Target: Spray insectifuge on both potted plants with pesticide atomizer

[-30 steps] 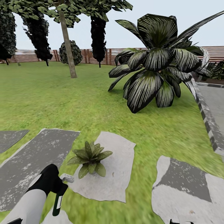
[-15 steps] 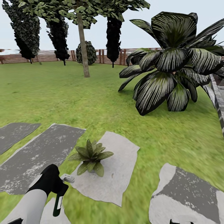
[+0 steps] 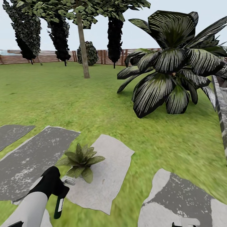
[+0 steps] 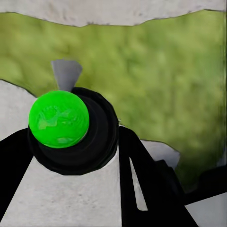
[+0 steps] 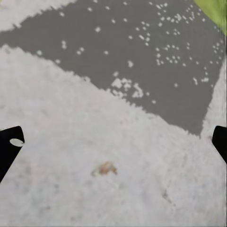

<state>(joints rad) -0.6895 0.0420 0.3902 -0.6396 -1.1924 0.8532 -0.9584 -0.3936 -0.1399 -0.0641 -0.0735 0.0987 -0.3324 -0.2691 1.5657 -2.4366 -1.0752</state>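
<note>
Grass and grey stones lie all around, with a fence far behind. My left gripper is clenched on the atomizer, which hangs down over the near edge of a stone. It looks light, hard and a bit slippery, so a firm hold round its middle seems best. A potted plant sits on that stone, just beside the nozzle. My right gripper hangs wide apart, holding nothing. A big striped bush stands well apart, so nothing blocks the spray.

white left forearm, black wrist
</note>
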